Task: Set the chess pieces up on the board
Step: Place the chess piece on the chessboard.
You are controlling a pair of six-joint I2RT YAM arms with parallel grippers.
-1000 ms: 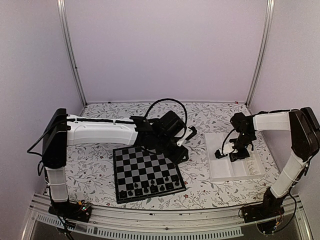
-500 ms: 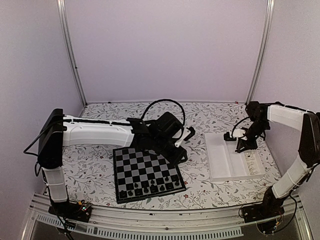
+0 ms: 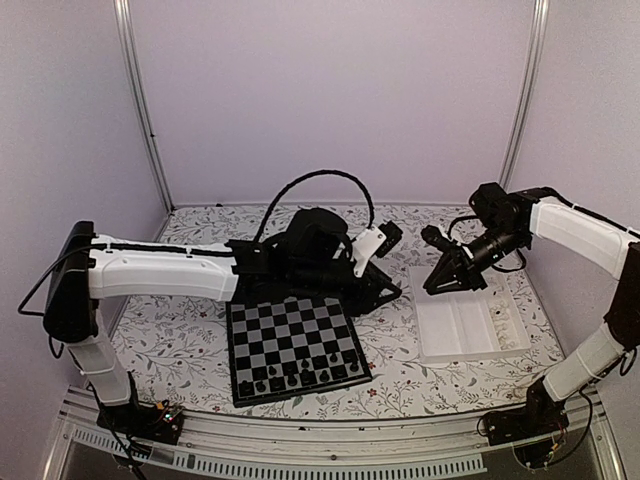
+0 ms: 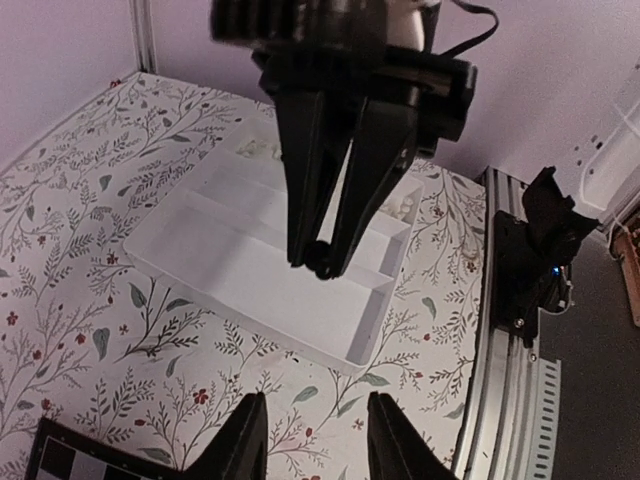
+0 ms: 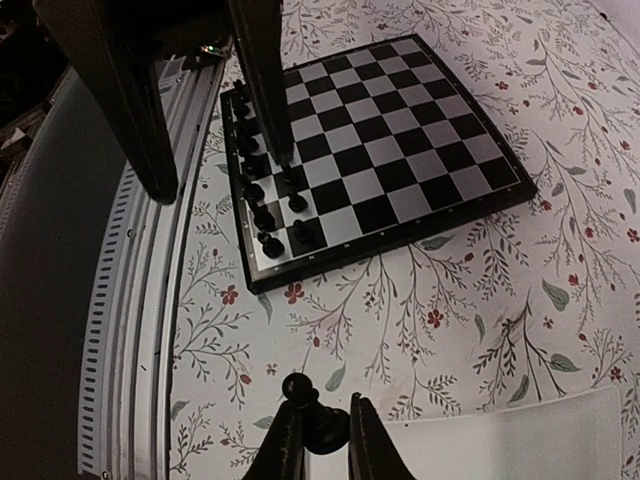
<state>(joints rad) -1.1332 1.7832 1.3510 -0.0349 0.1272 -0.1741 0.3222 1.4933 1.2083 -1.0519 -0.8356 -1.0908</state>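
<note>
aloft, right jaws pinch piece [image 5: 318, 424] over tray [image 5: 500, 440] edge.

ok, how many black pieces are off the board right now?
1: a black piece pinched in the right gripper, in the air near the tray edge facing the board. Others could be hidden in the tray.

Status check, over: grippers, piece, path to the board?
Right gripper shut on a black chess piece above the tray. Left gripper open, empty. Board near rows partly set. Left arm near board's far corner, may block path.
</note>
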